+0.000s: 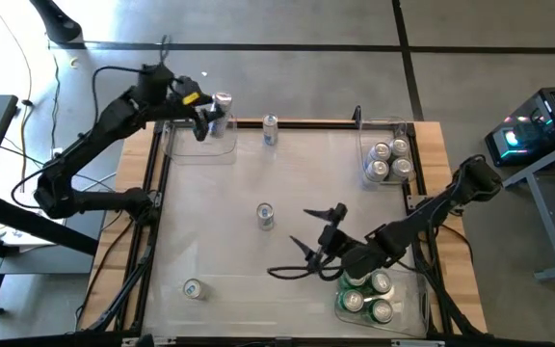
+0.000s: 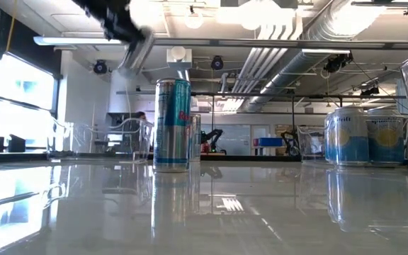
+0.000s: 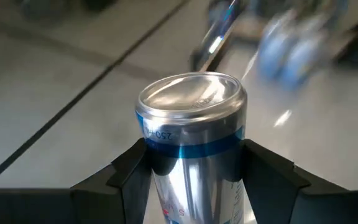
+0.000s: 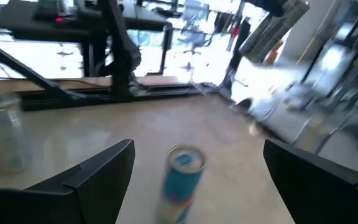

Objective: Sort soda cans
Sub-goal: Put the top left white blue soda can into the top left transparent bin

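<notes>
left gripper [image 3: 191, 180] clamped on silver-blue can [image 3: 191, 130]; right gripper [image 4: 194, 180] wide open, empty

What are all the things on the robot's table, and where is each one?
Loose soda cans: three, silver and blue. One stands by the far edge, one near the middle, one at the near left corner.
Held can: one, silver with a blue band, above the far left bin.
Cans in bins: four pale ones in the far right bin; about four green ones in the near right bin.
Clear bins: three: far left bin, far right bin, near right bin.
Table: one, glossy pale top, wooden rim.
Left gripper: shut on the held can.
Right gripper: open, right of the middle can.
</notes>
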